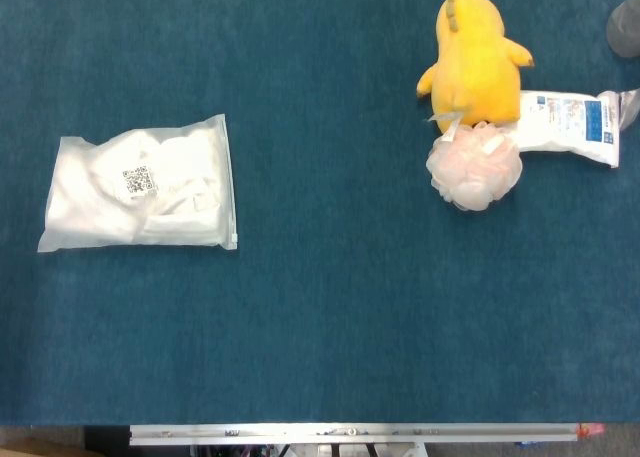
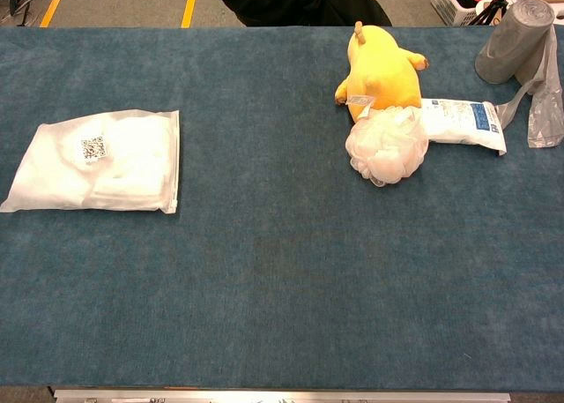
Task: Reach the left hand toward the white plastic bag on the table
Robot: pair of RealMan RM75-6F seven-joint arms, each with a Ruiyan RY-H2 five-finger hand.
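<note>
Head view shows me neither hand, so I cannot tell how their fingers lie. My white plastic bag (image 1: 140, 184) lies flat near the table's (image 1: 330, 307) left edge. It looks light, soft and slippery; I'd grasp its bulging middle.

A flat white plastic bag (image 2: 95, 162) lies by the blue table's (image 2: 282, 279) left edge. A yellow plush toy (image 2: 381, 75), pale mesh bath sponge (image 2: 386, 145) and grey bag roll (image 2: 514, 41) cluster near the far right corner.

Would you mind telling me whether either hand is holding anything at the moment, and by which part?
Neither hand shows in either view, so no hold can be seen. The white plastic bag lies flat on the table, untouched.
</note>
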